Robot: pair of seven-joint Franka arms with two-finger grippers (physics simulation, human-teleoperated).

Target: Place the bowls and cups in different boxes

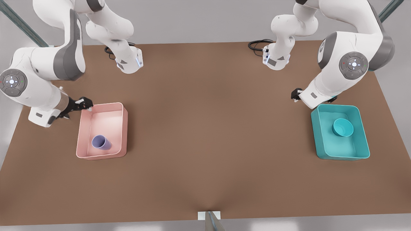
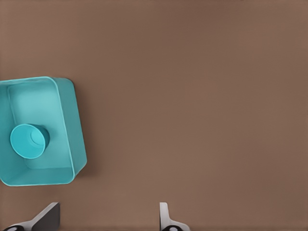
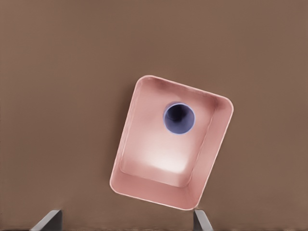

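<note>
The lavender cup point(image 1: 101, 142) stands upright inside the pink box point(image 1: 120, 128) on the front view's left; from above it is the cup point(image 3: 179, 118) in the pink box point(image 3: 139, 120). The teal bowl point(image 1: 342, 127) sits in the teal box point(image 1: 321, 134) on the front view's right, and appears as the bowl point(image 2: 29, 141) in the teal box point(image 2: 72, 130). My right gripper point(image 1: 86, 104) hovers open and empty at the pink box's far left corner, fingertips point(image 3: 49, 219) spread wide. My left gripper point(image 1: 296, 95) hangs open and empty just behind the teal box, fingers point(image 2: 165, 216) apart.
Both boxes rest on a wide brown table point(image 1: 205, 128). The two arm bases point(image 1: 130, 61) stand at the far edge with black cables point(image 1: 257, 44) beside them. A small white mount point(image 1: 209, 215) sits at the table's near edge.
</note>
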